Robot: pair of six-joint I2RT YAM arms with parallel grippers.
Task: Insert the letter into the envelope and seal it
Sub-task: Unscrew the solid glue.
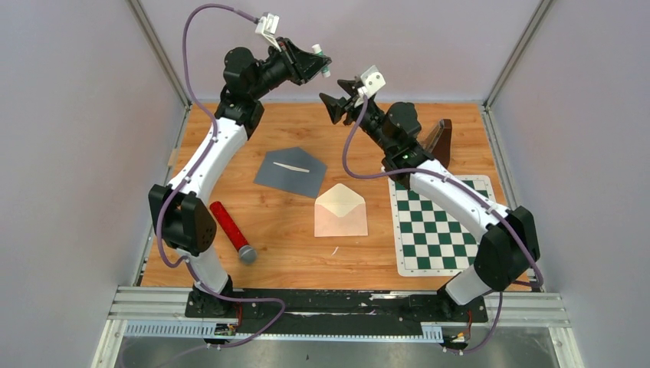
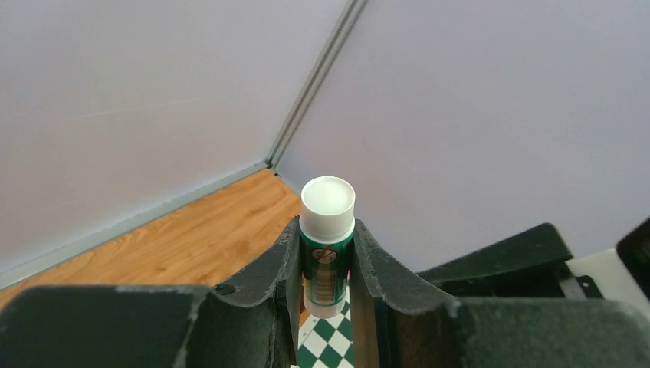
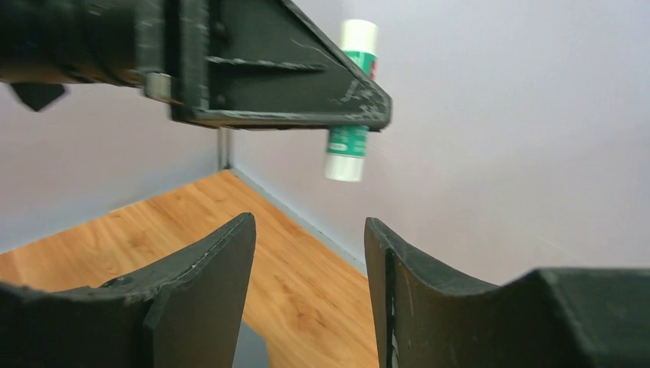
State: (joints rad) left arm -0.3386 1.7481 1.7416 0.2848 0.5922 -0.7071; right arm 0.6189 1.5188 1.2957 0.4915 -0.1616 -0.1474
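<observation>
My left gripper (image 1: 318,64) is raised high at the back of the table and is shut on a green glue stick (image 2: 327,230) with a white cap; the stick also shows in the right wrist view (image 3: 351,146). My right gripper (image 1: 336,106) is open and empty, in the air just right of and below the stick, jaws wide apart in its own view (image 3: 310,230). A cream envelope (image 1: 340,211) lies flap open at the table's middle. A grey envelope (image 1: 291,170) lies flap open behind it, with a thin white strip on it. No separate letter sheet shows.
A red cylinder with a grey end (image 1: 232,230) lies near the left arm. A green-and-white checkered mat (image 1: 441,226) covers the right side. A dark brown stand (image 1: 438,140) sits at the back right. Grey walls enclose the table.
</observation>
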